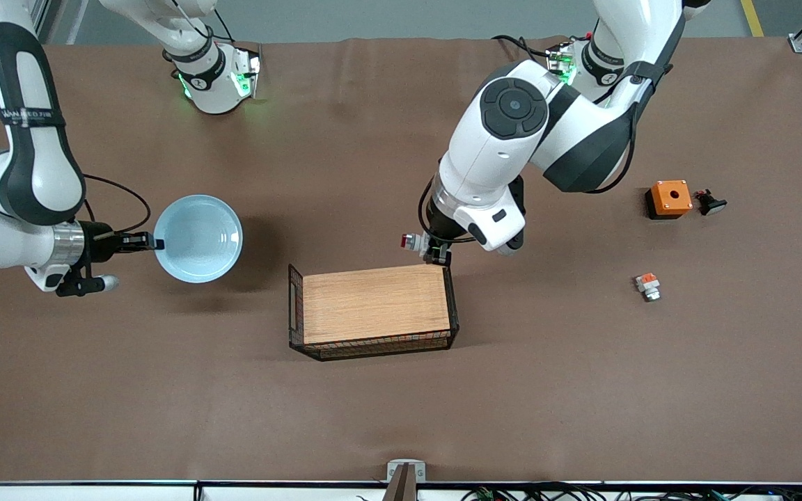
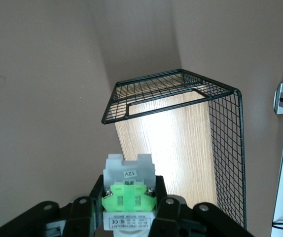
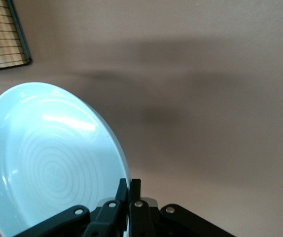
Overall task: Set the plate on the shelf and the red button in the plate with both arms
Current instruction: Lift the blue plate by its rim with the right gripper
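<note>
My right gripper (image 1: pixel 154 243) is shut on the rim of the pale blue plate (image 1: pixel 198 238) and holds it above the table toward the right arm's end. In the right wrist view the plate (image 3: pixel 48 163) is tilted, with my fingers (image 3: pixel 131 187) pinching its edge. My left gripper (image 1: pixel 429 252) is shut on the red button (image 1: pixel 410 241), whose red cap sticks out sideways, over the rim of the wooden tray (image 1: pixel 373 303). In the left wrist view the button (image 2: pixel 128 190) shows its green and white body between the fingers, over the tray (image 2: pixel 181 138).
The tray has black wire mesh walls (image 1: pixel 294 306). Toward the left arm's end lie an orange box (image 1: pixel 669 198), a black button (image 1: pixel 711 203) beside it, and a small part with an orange-red top (image 1: pixel 648 285) nearer the front camera.
</note>
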Action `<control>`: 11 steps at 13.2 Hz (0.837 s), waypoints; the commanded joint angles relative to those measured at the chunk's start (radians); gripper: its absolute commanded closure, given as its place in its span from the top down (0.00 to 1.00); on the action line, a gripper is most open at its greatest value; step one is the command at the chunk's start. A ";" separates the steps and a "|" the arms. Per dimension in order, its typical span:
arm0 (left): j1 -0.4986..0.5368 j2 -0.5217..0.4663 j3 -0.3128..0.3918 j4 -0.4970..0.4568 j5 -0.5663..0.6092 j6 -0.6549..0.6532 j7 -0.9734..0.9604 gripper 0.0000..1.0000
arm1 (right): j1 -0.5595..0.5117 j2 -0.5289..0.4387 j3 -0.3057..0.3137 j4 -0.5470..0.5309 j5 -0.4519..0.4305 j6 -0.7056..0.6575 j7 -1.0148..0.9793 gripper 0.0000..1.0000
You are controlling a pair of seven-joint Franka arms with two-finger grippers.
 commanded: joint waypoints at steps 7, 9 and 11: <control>-0.012 0.006 0.009 0.022 0.021 -0.004 -0.011 0.00 | 0.053 -0.159 -0.001 0.075 0.102 -0.272 0.292 0.00; -0.012 0.006 0.011 0.022 0.021 -0.002 -0.011 0.00 | 0.093 -0.176 -0.001 0.075 0.127 -0.266 0.375 0.00; -0.012 0.006 0.012 0.022 0.021 -0.002 -0.011 0.00 | 0.131 -0.182 -0.003 0.075 0.157 -0.257 0.457 0.00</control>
